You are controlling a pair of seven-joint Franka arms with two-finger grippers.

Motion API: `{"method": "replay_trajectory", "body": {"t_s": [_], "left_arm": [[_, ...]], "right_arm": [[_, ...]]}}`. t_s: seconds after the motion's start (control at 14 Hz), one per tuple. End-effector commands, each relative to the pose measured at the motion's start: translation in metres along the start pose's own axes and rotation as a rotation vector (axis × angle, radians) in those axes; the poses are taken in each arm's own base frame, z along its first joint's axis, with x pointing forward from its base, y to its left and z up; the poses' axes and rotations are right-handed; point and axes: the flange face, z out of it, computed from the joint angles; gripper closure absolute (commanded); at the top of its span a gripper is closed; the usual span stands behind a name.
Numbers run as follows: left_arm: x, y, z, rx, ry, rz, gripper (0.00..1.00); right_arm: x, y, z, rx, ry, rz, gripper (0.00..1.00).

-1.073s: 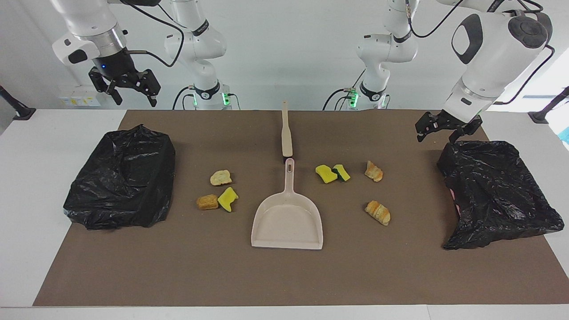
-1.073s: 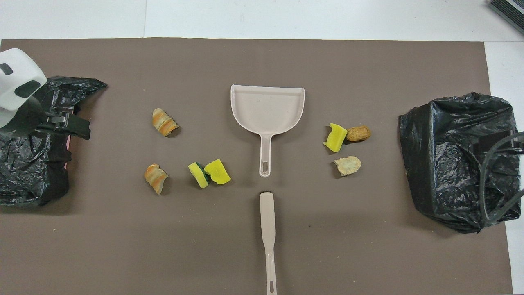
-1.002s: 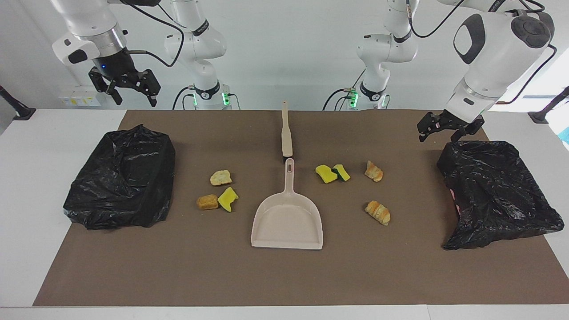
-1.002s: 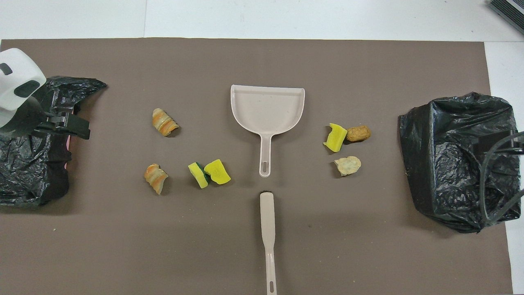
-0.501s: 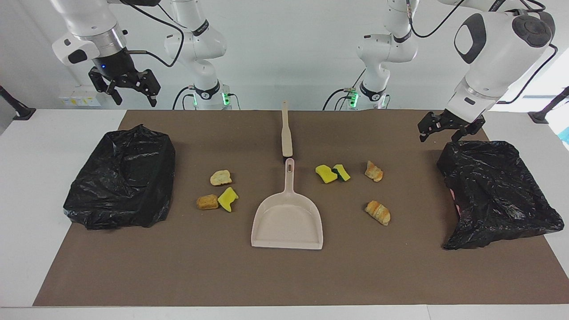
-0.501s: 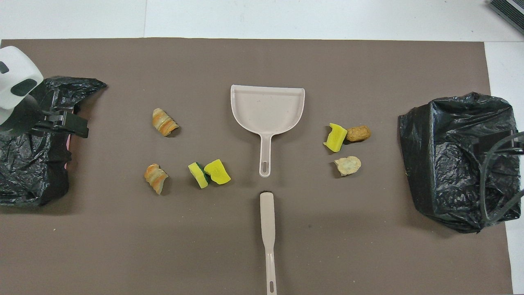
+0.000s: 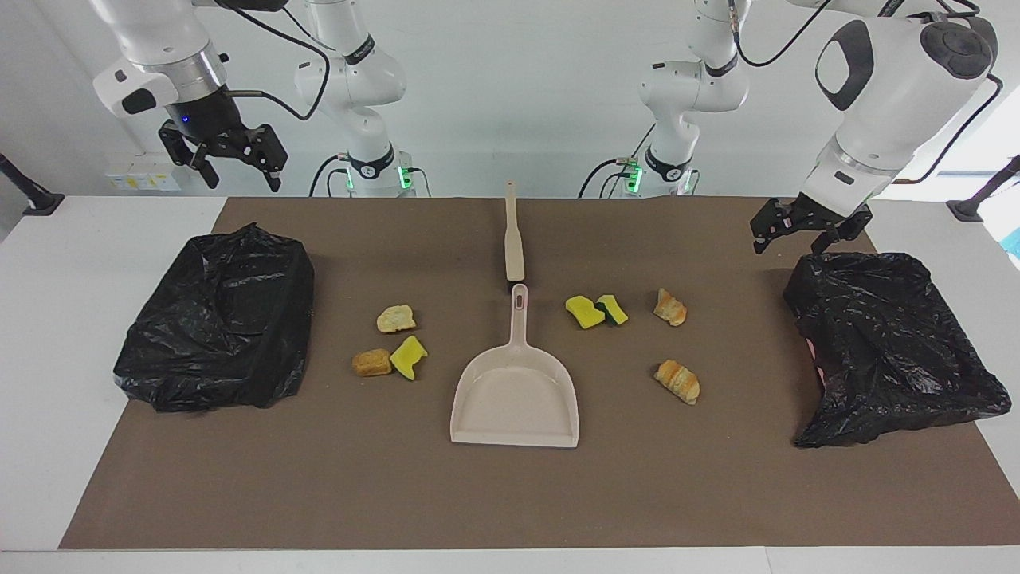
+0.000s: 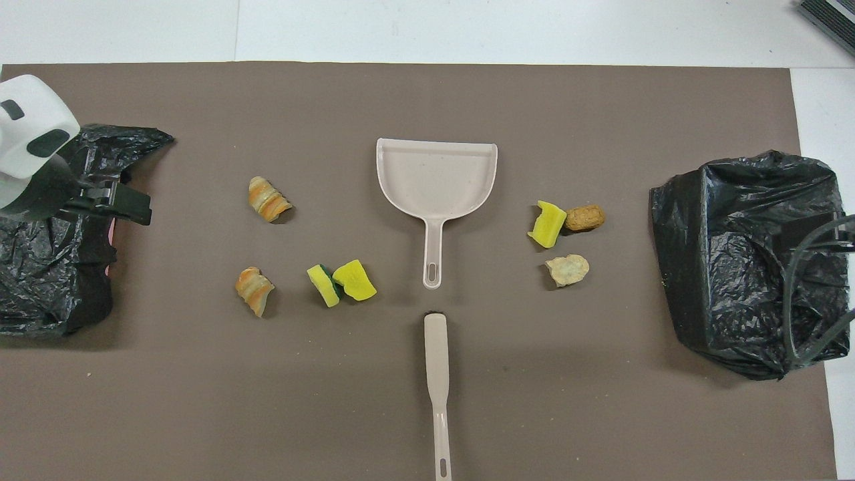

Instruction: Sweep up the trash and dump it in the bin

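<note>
The trash lies in two groups on the brown mat. Toward the right arm's end are a pale bread chunk [image 7: 396, 318], a brown chunk [image 7: 372, 363] and a yellow sponge piece [image 7: 408, 356]. Toward the left arm's end are two yellow-green sponge pieces [image 7: 596, 311] and two croissant chunks [image 7: 670, 307] [image 7: 677, 380]. A bin lined with a black bag [image 7: 892, 343] [image 8: 47, 267] stands at the left arm's end, another [image 7: 219, 319] [image 8: 741, 254] at the right arm's end. My left gripper [image 7: 785, 239] [image 8: 123, 204] hangs open over the first bin's rim. My right gripper [image 7: 239, 171] waits open, high above the other bin.
A beige dustpan [image 7: 515, 395] [image 8: 436, 177] lies mid-mat, its handle pointing at the robots. A beige brush [image 7: 514, 235] [image 8: 437, 374] lies in line with it, nearer to the robots. The mat's edge [image 7: 478, 542] runs along the table's front.
My left gripper has barely moved over the bin's rim. Nothing on the mat has moved.
</note>
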Motion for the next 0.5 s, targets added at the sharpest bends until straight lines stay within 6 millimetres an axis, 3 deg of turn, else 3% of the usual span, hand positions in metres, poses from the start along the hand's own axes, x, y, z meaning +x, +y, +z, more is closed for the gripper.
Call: {"method": "replay_trajectory", "body": {"t_s": [0.0, 0.43], "left_arm": [[-0.009, 0.018, -0.001, 0.001, -0.013, 0.03, 0.0], [-0.029, 0.07, 0.006, -0.002, -0.034, 0.123, 0.0]], "right_arm": [[-0.003, 0.004, 0.0, 0.002, -0.013, -0.013, 0.0], [-0.004, 0.004, 0.0, 0.002, -0.016, -0.014, 0.0]]}}
